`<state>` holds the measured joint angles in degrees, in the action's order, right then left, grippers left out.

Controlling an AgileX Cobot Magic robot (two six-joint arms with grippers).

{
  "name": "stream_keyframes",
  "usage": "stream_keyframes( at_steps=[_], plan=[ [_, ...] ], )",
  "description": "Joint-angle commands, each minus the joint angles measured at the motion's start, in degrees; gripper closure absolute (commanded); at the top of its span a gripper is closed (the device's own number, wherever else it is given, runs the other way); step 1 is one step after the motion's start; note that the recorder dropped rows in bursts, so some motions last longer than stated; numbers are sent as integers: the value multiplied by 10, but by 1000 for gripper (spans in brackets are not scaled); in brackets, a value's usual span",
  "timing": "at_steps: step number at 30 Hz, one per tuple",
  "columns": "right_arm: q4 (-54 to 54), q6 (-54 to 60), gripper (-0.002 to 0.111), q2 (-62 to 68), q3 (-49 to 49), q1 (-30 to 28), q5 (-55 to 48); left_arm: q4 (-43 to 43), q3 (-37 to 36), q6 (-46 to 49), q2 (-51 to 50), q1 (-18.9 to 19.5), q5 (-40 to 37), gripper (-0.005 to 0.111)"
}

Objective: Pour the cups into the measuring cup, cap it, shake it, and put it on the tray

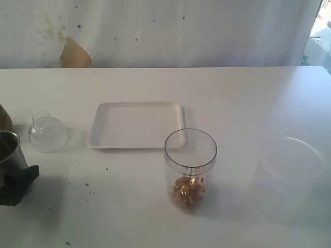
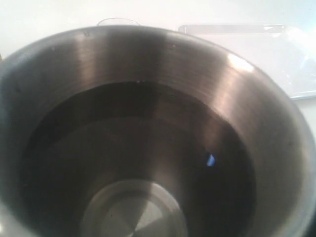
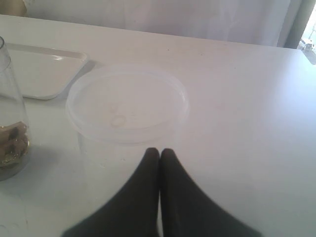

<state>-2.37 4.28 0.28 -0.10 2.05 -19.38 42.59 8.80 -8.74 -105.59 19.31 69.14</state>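
The clear measuring cup (image 1: 190,168) stands mid-table with brown pieces in its bottom; it also shows at an edge of the right wrist view (image 3: 9,113). The white tray (image 1: 135,125) lies behind it, bare. The clear dome cap (image 1: 47,133) rests to the tray's left. At the far left the steel tumbler (image 1: 7,149) stands upright, with my left gripper (image 1: 20,180) right against it. The tumbler's inside (image 2: 148,148) fills the left wrist view and hides the fingers. A sliver of the brown wooden cup (image 1: 4,119) shows at the left edge. My right gripper (image 3: 159,151) is shut and holds nothing.
A wide unmarked clear container (image 1: 294,164) stands at the right, directly in front of the right gripper (image 3: 127,104). The tray's corner (image 3: 44,69) appears beyond the measuring cup in the right wrist view. A pale curtain hangs behind the table.
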Motion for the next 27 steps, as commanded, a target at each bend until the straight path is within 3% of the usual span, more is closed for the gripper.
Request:
stream_keyframes(
  at_steps=[1,5,7,13,23,27],
  plan=[
    [3,0,108,-3,1,2,1,-2,0,-2,0,-1,8,43],
    [3,0,108,-3,1,2,1,10,0,-2,0,-1,8,81],
    [3,0,108,-3,1,2,1,27,0,0,0,-1,8,107],
    [3,0,108,-3,1,2,1,48,12,17,0,-1,8,107],
    [3,0,108,-3,1,2,1,144,96,-84,9,-3,8,107],
    [3,0,108,-3,1,2,1,145,116,-93,29,-33,8,107]
  ],
)
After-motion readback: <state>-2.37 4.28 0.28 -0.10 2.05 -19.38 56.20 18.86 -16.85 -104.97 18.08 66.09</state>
